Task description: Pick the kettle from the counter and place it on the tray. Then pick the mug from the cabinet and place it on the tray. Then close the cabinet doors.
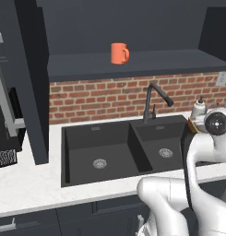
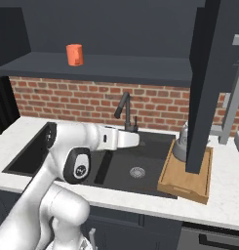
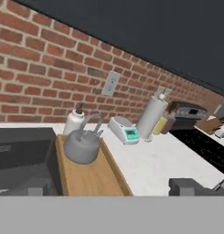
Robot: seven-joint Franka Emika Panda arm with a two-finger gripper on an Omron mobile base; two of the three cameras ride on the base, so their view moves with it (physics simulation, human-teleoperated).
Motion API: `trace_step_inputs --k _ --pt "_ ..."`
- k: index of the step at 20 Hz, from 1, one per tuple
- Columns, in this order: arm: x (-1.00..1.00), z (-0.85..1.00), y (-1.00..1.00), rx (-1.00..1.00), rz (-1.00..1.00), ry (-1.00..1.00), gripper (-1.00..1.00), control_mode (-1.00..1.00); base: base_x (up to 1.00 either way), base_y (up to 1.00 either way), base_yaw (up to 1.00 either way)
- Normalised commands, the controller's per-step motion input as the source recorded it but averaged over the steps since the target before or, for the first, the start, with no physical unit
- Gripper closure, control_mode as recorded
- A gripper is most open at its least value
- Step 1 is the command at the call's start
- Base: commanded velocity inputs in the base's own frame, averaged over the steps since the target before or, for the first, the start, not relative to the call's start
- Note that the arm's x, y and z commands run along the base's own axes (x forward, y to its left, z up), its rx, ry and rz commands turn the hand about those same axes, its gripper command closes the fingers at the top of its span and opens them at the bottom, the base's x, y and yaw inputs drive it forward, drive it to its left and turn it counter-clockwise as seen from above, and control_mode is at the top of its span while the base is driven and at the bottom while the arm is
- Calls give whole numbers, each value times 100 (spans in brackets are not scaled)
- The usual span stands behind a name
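- Kettle sits at the far end of the tray, by the counter's back edge
- Mug stands on the cabinet shelf
- End effector gapes wide, holding nothing

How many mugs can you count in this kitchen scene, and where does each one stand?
1. The orange mug stands upright on the shelf of the open cabinet, above the sink. Others may be hidden behind the cabinet doors.

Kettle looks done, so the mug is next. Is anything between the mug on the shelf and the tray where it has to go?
Partly. The mug stands alone on the open cabinet shelf. The tray holds the kettle at its far end, and an open cabinet door hangs in front of it in the right base view. The near end looks bare.
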Motion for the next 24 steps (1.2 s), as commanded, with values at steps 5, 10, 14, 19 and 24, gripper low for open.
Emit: trace_step_inputs --k 5,10,14,19,24 --pt "-48 39 62 8 28 5 -100 -100 0 0 0" --pt "-30 36 73 9 39 0 -100 -100 0 0 0" --pt "-24 35 64 17 40 0 -100 -100 0 0 0" --pt "-4 35 38 38 31 0 -100 -100 0 0 0" --pt "-2 33 40 40 21 -4 -100 -100 0 0 0"
